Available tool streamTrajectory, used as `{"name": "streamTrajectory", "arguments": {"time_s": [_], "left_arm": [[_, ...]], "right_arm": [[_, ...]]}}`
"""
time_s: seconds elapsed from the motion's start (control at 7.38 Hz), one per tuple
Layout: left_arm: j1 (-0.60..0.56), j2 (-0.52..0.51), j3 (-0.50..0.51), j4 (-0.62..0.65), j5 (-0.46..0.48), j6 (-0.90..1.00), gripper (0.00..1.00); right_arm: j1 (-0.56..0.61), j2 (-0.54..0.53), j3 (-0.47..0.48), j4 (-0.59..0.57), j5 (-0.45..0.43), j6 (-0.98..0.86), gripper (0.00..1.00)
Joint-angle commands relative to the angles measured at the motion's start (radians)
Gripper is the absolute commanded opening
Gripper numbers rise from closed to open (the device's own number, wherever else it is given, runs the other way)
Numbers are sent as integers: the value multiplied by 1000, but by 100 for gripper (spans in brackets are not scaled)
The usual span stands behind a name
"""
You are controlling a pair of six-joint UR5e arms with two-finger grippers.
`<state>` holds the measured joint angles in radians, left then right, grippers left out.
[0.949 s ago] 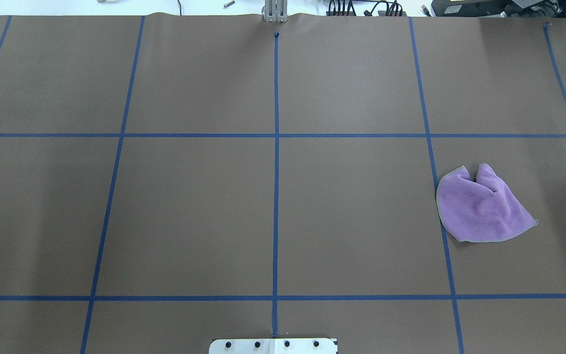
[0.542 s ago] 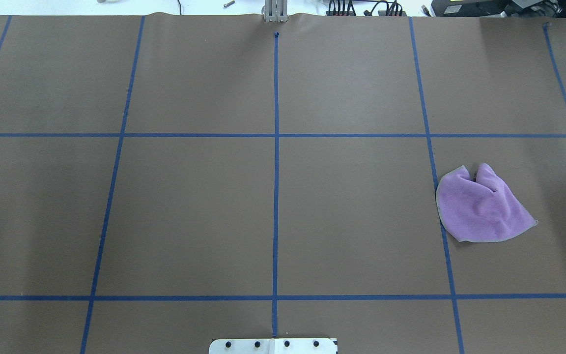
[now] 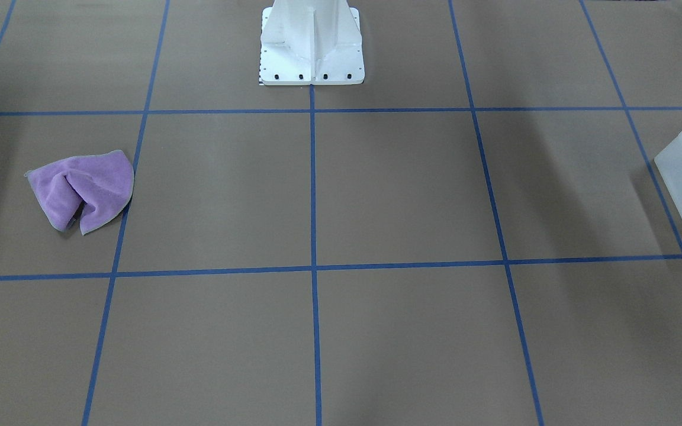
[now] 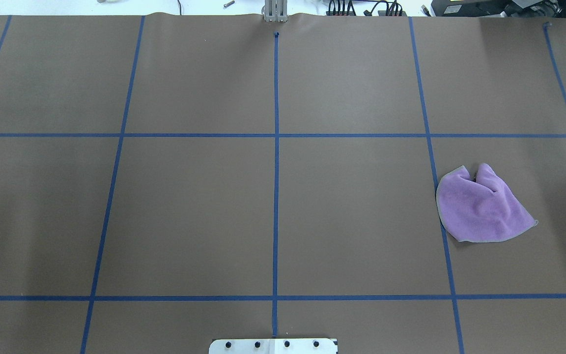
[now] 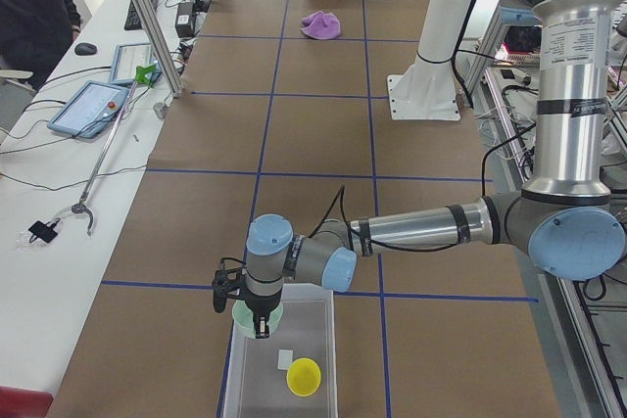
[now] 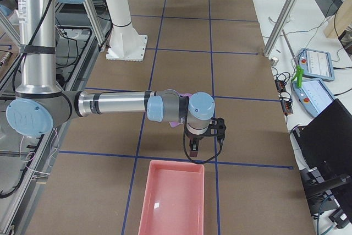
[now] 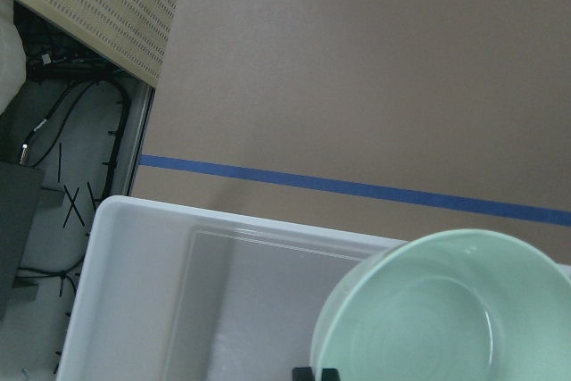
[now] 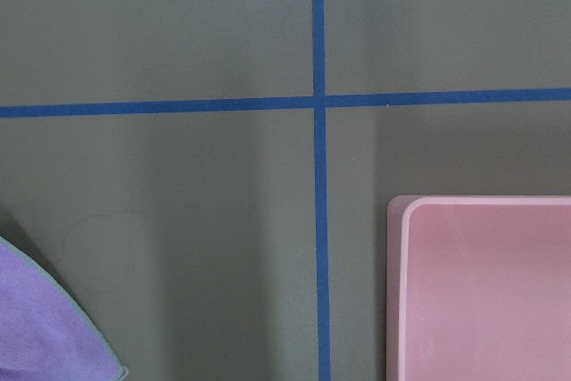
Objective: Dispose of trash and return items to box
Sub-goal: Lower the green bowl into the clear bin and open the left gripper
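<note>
1. Nothing has shifted in the overhead view since a moment ago: the purple cloth (image 4: 482, 206) lies crumpled in the same spot, one edge over a blue tape line.
2. Over to the left gripper (image 5: 257, 325): its fingertips (image 7: 314, 374) pinch the rim of the mint-green bowl (image 7: 446, 318), which is round, smooth and glossy inside.
3. That bowl hangs over the long side wall of the frosted bin (image 7: 134, 292), partly above the bin's floor and partly past its rim.
4. Down in the bin are a yellow cup (image 5: 304, 376) and a small white scrap (image 5: 284, 356) just beside it.
5. Far end now: the right gripper (image 6: 202, 147) hovers near the pink tray (image 6: 173, 199). It shows only from the side, so I can't tell whether it is spread or pressed together.
6. Cut off: the front-facing view catches just one end of the bin, and the left wrist view crops the bowl at the bottom and right.
</note>
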<state>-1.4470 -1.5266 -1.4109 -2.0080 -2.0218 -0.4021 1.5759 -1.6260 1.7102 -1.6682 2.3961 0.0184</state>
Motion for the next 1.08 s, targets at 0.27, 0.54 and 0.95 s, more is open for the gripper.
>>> {"name": "streamTrajectory", "arguments": {"time_s": [0.27, 0.54, 0.95], "left_arm": [[22, 58, 6, -63, 2, 6, 0], [22, 69, 19, -80, 0, 22, 0], [22, 69, 104, -193, 0, 31, 28]], "right_arm": [[0, -2, -1, -1, 0, 0, 100], [-2, -2, -1, -1, 0, 0, 100], [-2, -2, -1, -1, 0, 0, 100]]}}
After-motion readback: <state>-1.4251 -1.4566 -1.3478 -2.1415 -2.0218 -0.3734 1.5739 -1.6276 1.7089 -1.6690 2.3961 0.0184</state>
